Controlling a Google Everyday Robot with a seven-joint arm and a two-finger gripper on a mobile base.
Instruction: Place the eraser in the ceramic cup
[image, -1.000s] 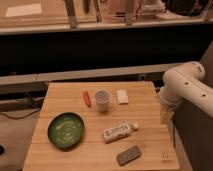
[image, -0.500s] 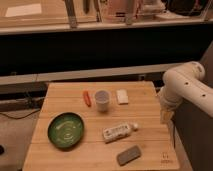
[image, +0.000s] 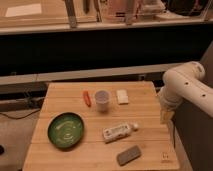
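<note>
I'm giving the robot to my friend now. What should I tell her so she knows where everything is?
Gripper: hanging well above the table top at its right edge, apart from both job things.
Eraser: lying flat near the table's front edge, just in front of the white tube.
Ceramic cup: upright toward the back, near the middle.
Done: nothing yet; the eraser is not in the cup.
Left: reach the eraser, grasp it, carry it back to the cup and drop it in.

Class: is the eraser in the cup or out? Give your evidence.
Out. The eraser lies flat near the front edge of the table, apart from the upright cup; the gripper hangs at the table's right edge.
</note>
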